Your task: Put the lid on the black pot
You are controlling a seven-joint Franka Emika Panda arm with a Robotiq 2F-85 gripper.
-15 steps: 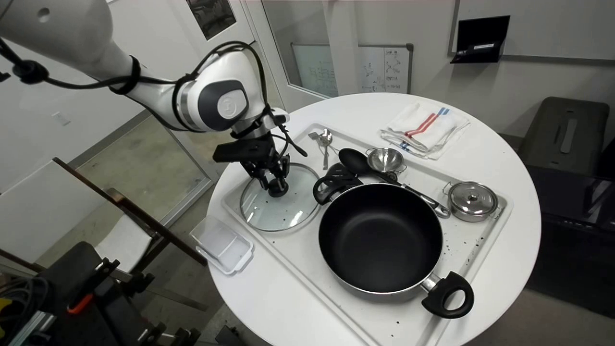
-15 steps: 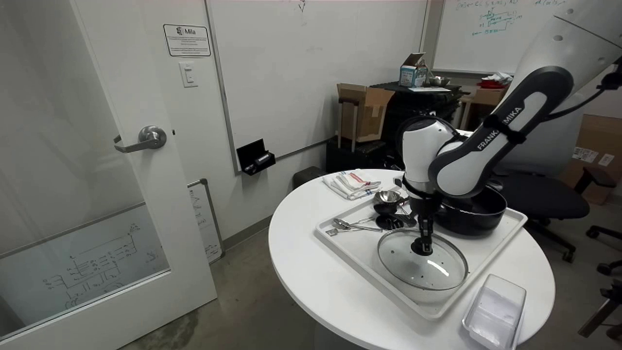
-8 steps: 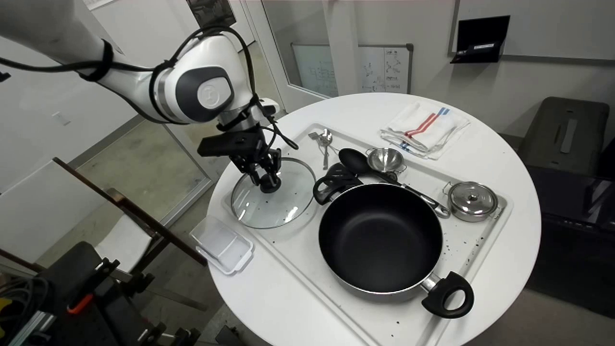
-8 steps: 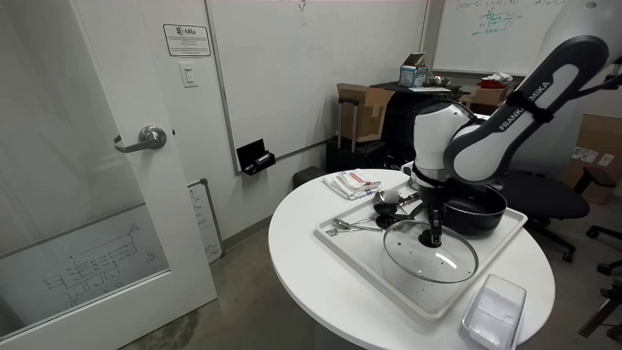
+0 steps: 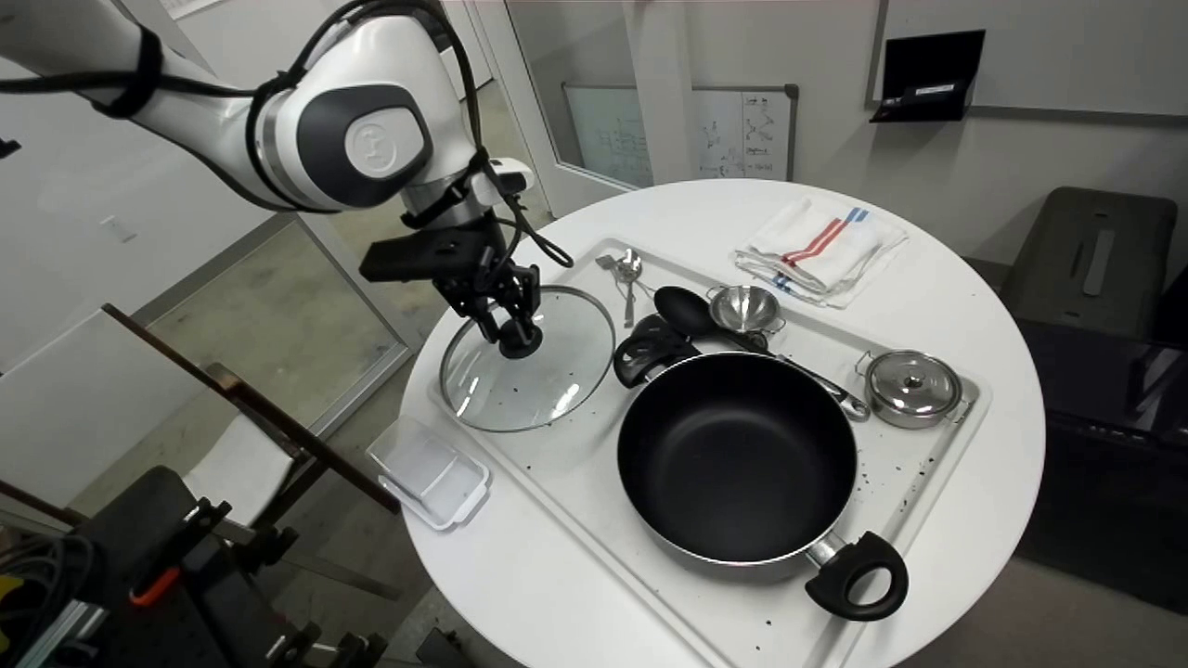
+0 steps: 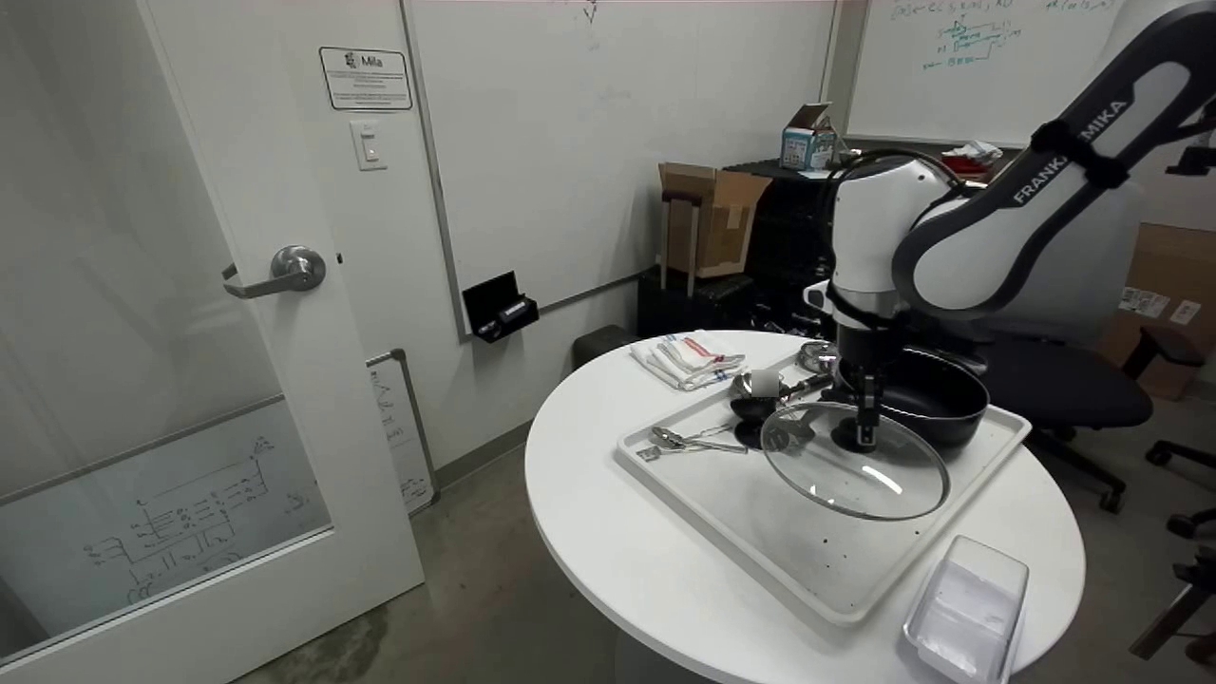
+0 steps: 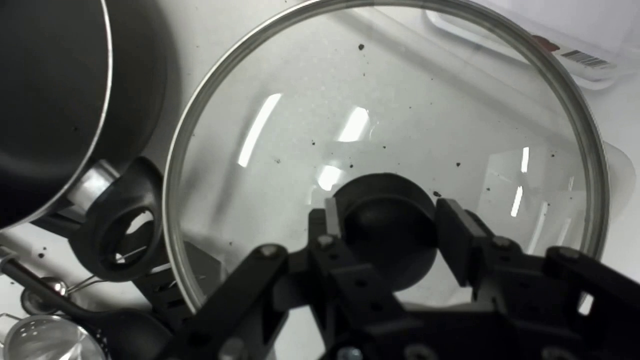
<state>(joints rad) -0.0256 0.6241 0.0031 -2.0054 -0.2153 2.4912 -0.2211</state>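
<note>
My gripper point(image 5: 510, 327) is shut on the dark knob of the round clear glass lid point(image 5: 548, 390). The wrist view shows both fingers at the knob's sides, with the gripper point(image 7: 387, 220) over the lid point(image 7: 400, 125). In an exterior view the lid point(image 6: 898, 489) hangs above the tray, somewhat tilted. The large black pot point(image 5: 738, 455) stands uncovered on the tray beside the lid. Its near loop handle point(image 7: 125, 225) lies close by the lid's rim in the wrist view; I cannot tell if they touch. The arm and gripper point(image 6: 866, 432) partly hide the pot point(image 6: 950, 408) in an exterior view.
The white tray point(image 5: 594, 529) has a raised edge. A black spoon point(image 5: 685, 311), a metal strainer point(image 5: 745, 308), a small lidded metal pot point(image 5: 913, 388) and cutlery point(image 5: 629, 278) lie on it. A clear plastic box point(image 5: 434, 473) and a folded cloth point(image 5: 821, 246) are on the table.
The gripper has lifted the lid off the tray and carried it, to the left in an exterior view and to the right in an exterior view. The pot has shifted and turned slightly.
</note>
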